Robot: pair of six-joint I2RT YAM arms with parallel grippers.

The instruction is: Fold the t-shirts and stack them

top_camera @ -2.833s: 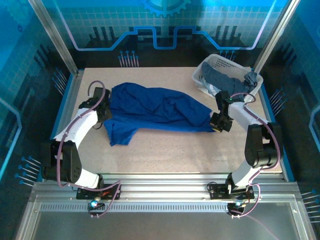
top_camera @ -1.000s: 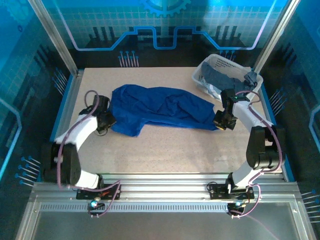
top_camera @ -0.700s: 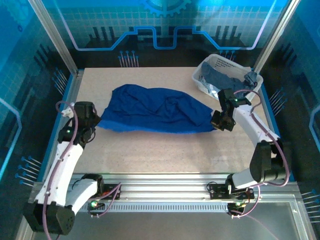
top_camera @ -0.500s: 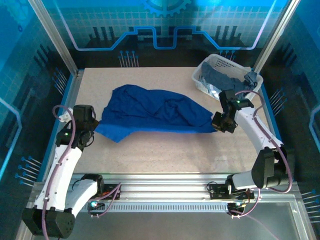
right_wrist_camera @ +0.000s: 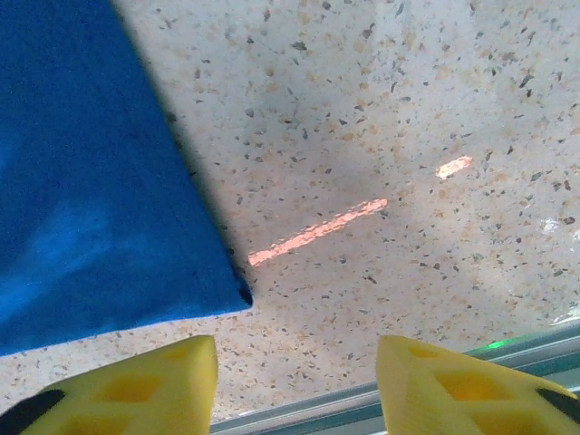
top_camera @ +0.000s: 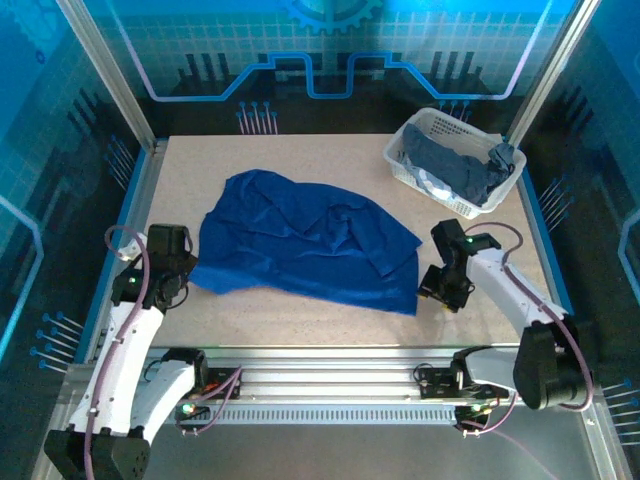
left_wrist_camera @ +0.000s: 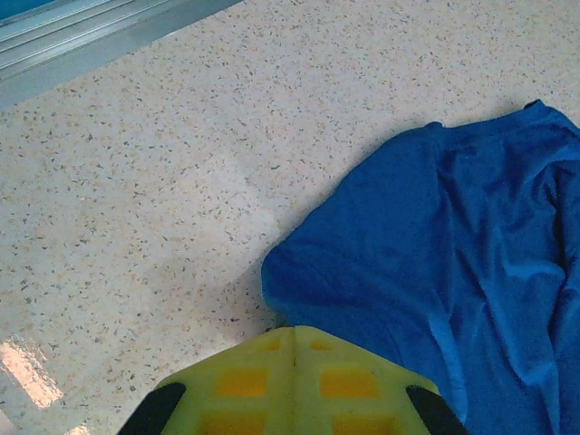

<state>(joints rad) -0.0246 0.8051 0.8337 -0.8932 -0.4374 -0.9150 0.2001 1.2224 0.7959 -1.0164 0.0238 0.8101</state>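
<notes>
The royal blue t-shirt (top_camera: 300,245) lies spread and wrinkled on the middle of the table. My left gripper (top_camera: 184,274) is at the shirt's left edge. In the left wrist view the fingers (left_wrist_camera: 294,331) are pressed together, and the blue t-shirt (left_wrist_camera: 435,245) runs in under their tip. My right gripper (top_camera: 432,288) sits just right of the shirt's near right corner. In the right wrist view it (right_wrist_camera: 294,353) stands open over bare table. The shirt's corner (right_wrist_camera: 237,292) lies flat just ahead of its left finger, apart from it. Duller grey-blue t-shirts (top_camera: 455,165) are heaped in the basket.
The white lattice basket (top_camera: 400,150) stands at the back right corner of the table. The table's metal front rail (right_wrist_camera: 362,403) runs just beyond my right fingers. Speckled tabletop (top_camera: 300,330) lies bare between the shirt and the near edge.
Both arms drew the blue shirt toward the near edge, spreading it wider. My right gripper has opened and let go of the shirt's corner. The left stays shut.
</notes>
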